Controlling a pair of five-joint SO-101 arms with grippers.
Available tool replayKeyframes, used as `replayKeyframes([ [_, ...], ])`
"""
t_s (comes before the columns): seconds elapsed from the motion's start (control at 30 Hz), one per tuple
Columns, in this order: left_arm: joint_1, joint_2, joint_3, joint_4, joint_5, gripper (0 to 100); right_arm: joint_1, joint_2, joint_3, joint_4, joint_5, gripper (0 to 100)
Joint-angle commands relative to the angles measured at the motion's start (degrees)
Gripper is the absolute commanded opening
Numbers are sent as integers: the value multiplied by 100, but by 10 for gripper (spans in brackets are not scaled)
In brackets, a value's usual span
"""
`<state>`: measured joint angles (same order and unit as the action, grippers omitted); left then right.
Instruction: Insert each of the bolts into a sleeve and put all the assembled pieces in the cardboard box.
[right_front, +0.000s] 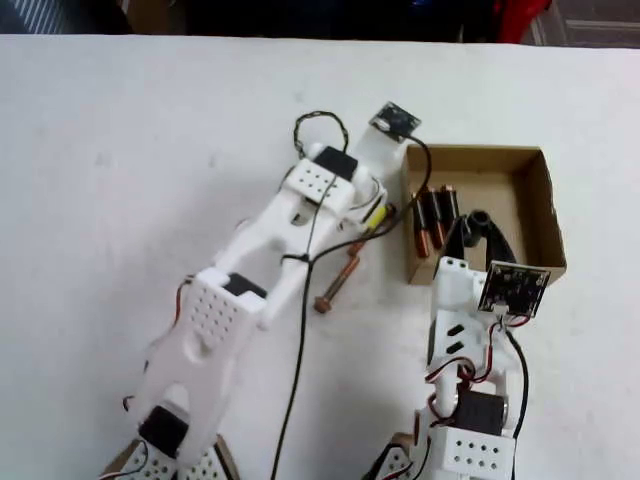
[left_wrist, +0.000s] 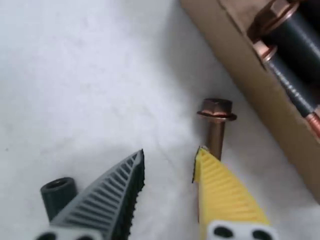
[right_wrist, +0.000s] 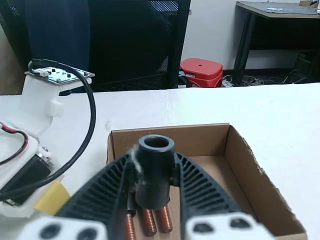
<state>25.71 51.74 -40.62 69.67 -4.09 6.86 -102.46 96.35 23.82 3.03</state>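
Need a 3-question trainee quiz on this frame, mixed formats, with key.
1. True or false: the right gripper is shut on a black cylindrical sleeve.
2. The loose copper hex-head bolt lies: A) inside the brown cardboard box; B) on the white table beside the box; C) clamped in the right gripper.
3. How many assembled sleeve-and-bolt pieces lie in the box?
Key: 1 true; 2 B; 3 three.
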Motion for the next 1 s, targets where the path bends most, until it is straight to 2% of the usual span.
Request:
replayKeyframes([
  [0.0, 40, -558, -281, 35, -141, 192, 75, -66, 53, 13, -70, 17],
  [0.13, -22, -549, -624, 211, -167, 192, 75, -66, 53, 13, -70, 17],
  [0.37, 22, -479, -1327, 1116, -176, 193, 75, -66, 53, 13, -62, 17],
  [0.53, 136, -347, -1240, 1116, -185, 195, 75, -66, 53, 13, -44, 17],
  [0.7, 382, 31, -1240, 1073, -703, 192, 75, -66, 53, 13, -35, 17],
  [0.97, 286, 646, -1248, 703, -738, 191, 75, -66, 53, 13, -35, 17],
])
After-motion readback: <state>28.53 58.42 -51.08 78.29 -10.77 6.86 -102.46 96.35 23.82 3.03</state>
